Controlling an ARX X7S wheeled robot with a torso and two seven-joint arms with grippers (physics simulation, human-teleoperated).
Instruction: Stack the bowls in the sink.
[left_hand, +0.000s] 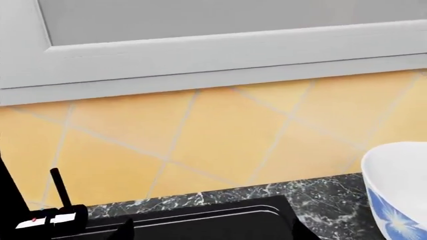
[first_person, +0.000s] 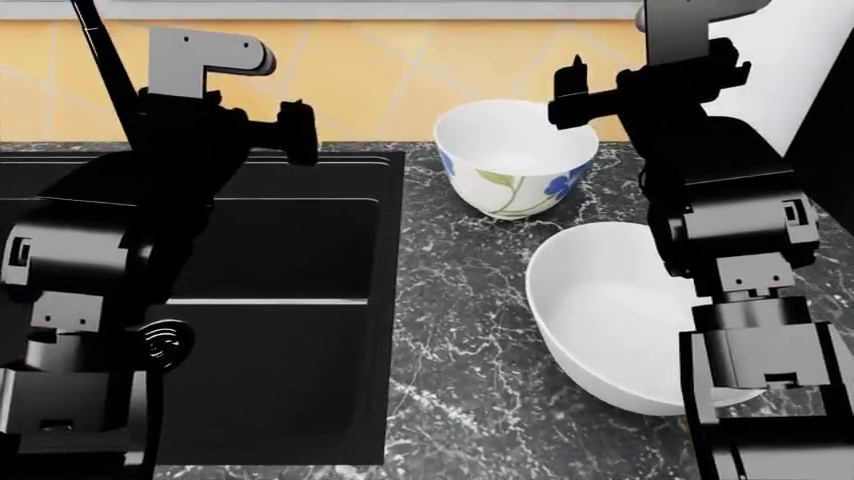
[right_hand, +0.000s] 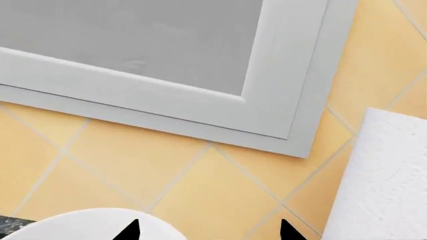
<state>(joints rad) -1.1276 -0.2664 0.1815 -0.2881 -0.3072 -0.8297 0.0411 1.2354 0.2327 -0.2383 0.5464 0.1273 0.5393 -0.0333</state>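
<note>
Here, flowered bowl (first_person: 514, 160) just below the open, empty right gripper (right_hand: 208, 231).

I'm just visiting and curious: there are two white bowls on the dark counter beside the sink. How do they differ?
The flowered bowl has blue flowers and green leaves painted outside; the plain bowl is all white. The flowered bowl looks smaller and deeper, the plain bowl wider. The flowered bowl sits nearer the tiled wall, the plain bowl nearer the robot, partly hidden by its right arm. Both are glossy, upright, empty, and on the marble counter, outside the sink.
</note>
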